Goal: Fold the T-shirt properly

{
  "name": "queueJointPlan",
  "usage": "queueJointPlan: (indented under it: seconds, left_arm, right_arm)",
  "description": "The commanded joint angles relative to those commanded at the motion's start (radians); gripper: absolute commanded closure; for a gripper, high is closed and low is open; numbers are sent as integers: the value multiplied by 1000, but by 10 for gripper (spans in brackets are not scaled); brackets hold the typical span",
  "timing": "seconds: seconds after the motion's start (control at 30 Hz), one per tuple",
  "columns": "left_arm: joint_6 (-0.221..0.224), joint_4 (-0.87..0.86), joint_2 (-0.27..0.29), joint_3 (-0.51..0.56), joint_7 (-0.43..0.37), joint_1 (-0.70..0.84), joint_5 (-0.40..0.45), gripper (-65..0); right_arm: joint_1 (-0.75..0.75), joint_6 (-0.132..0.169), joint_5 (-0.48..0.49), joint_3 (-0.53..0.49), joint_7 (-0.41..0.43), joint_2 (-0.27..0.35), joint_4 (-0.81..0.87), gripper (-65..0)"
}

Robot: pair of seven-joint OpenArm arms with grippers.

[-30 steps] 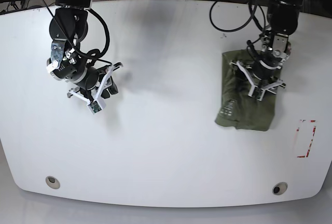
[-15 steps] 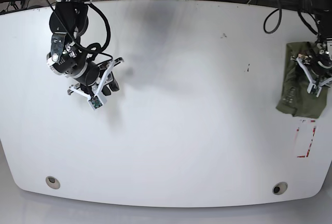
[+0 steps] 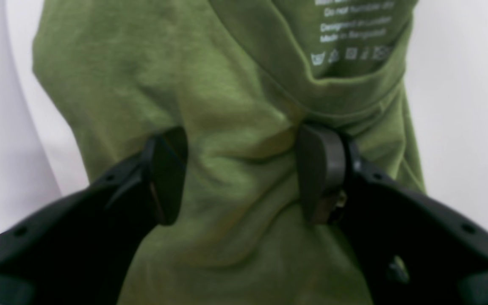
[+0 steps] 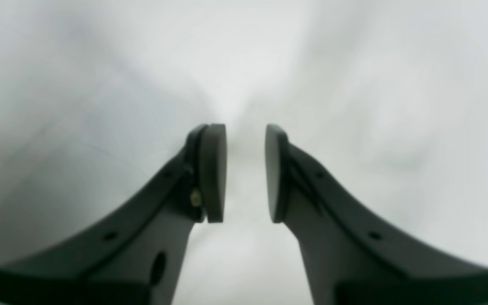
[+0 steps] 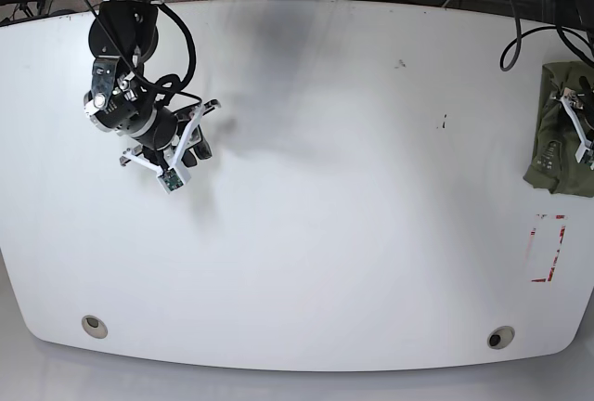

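T-shirt (image 5: 557, 155): at the far right side of the base view, partly cut off, in a soft bundle on the white table (image 5: 325, 252). It looks folded small already, but it has bumps.
Left gripper (image 3: 244, 176): its two fingers are wide apart, right down at the cloth, with green folds between them.
Right gripper (image 4: 246, 173): its tips are a little bit apart, with no cloth between. It is well away from the shirt.
Slide trouble: if the left fingers push down and move sideways, they could drag the bundle too far.
Messy trouble: a finger could catch a loose fold near the printed label (image 3: 352, 34) and pull it open.
Lift trouble: if the arm goes up fast, cloth stuck to a finger could come up too.
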Motion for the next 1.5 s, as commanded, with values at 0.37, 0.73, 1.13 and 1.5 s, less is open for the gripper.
queueJointPlan:
  seconds: [0.37, 0.73, 1.13, 1.5]
  left_arm:
    - [0, 308, 37, 5, 141, -14, 0, -379]
    - [145, 551, 247, 68, 20, 41, 11, -379]
    - [433, 600, 377, 255, -247, 201, 9, -379]
    - [476, 807, 488, 301, -325, 554, 11, -379]
  right_arm:
    - [2, 0, -6, 35, 68, 0, -5, -146]
    - [-80, -8, -147, 38, 479, 25, -84, -146]
    - [-216, -2, -273, 210, 870, -8, -206, -146]
    - [-477, -2, -109, 290, 918, -6, -169, -146]
